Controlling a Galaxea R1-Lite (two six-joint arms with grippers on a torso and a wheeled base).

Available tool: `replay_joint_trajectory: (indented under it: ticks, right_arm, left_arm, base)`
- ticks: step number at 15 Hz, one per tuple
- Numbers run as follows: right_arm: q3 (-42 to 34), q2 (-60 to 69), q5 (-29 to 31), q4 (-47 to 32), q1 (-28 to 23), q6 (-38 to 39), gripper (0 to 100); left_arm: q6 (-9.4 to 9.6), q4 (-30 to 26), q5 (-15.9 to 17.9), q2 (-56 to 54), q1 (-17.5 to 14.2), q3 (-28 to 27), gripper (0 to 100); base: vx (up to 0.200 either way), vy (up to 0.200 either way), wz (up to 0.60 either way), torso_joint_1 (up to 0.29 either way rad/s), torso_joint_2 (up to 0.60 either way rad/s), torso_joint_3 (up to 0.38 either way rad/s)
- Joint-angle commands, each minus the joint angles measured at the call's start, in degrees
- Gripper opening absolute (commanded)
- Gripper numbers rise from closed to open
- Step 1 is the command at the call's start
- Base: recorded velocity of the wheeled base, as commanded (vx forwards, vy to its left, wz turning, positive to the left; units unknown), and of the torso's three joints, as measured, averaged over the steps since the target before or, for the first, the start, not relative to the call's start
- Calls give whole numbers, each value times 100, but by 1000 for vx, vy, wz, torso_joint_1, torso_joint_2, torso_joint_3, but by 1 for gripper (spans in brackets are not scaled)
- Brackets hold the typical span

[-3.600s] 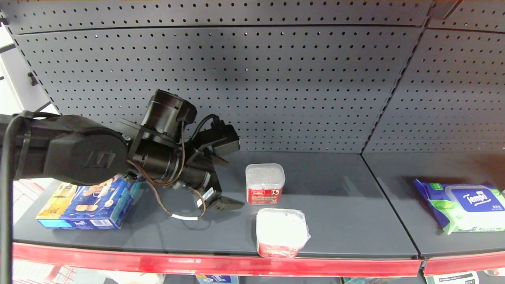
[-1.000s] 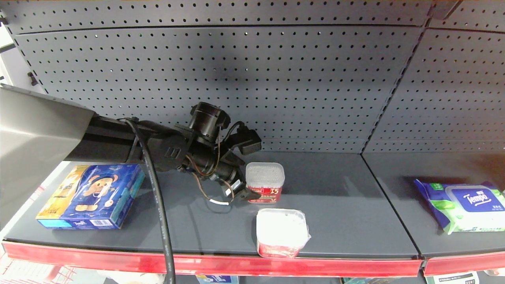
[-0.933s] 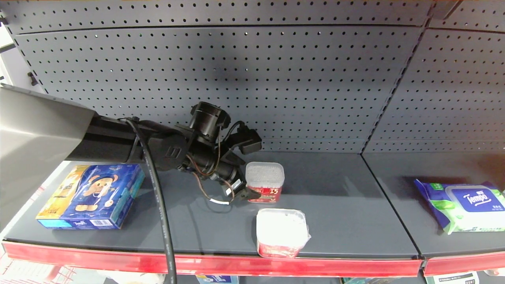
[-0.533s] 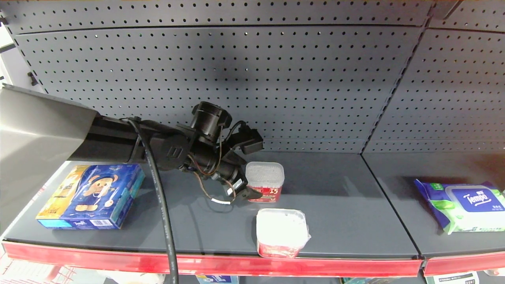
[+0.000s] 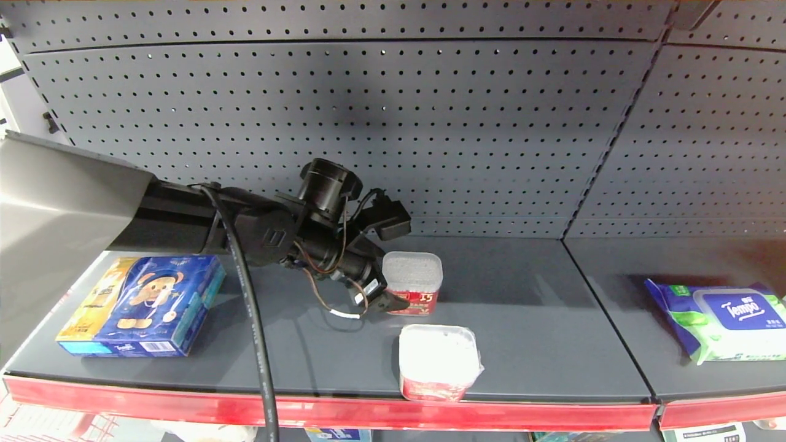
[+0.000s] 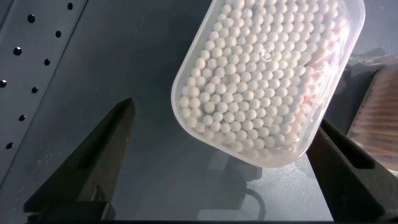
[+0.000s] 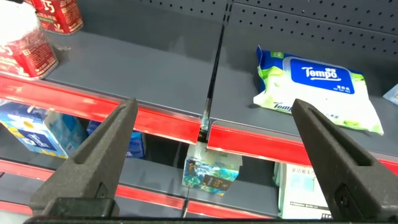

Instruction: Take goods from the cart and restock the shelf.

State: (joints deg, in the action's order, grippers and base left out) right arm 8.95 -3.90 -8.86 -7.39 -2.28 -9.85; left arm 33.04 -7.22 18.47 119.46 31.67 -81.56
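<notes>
a grey pegboard wall (image 5: pixel 430 123) stands at the back. the dark shelf (image 5: pixel 528 319) has a red front edge (image 5: pixel 528 416).

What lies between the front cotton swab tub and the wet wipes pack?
Bare shelf crossed by a board seam, from front tub to wipes pack; the head view shows it.

— What is lying on the shelf (image 7: pixel 143 56)?
— A wipes pack (image 7: pixel 314 87) is lying flat past the divider; two red-labelled tubs (image 7: pixel 28 50) are standing apart from it.
— The right gripper (image 7: pixel 214 106)?
— Hovering before the red edge (image 7: pixel 93 99), fingers spread.
</notes>
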Motion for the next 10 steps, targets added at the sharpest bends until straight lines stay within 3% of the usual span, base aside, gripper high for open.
replay_joint_trajectory:
  ticks: [1,4,7,10]
  right_arm:
    - [-7,-14,-1,0,-1,-8,100]
    - [37,-41,-1,0,-1,-8,100]
    - [309,-445,-54,44,35,-8,100]
    - [1496,-1781,-529,53,70,-17,100]
  left_arm:
    - [-8,1,-1,-1,32,-1,100]
    - [-157,1,8,-10,76,17,100]
    - [-157,1,52,-124,41,105,100]
    - [-157,-43,192,-573,-144,368,100]
  base:
    - [0,0,0,0,0,0]
    - [0,0,0,0,0,0]
    - [0,0,0,0,0,0]
    - [0,0,0,0,0,0]
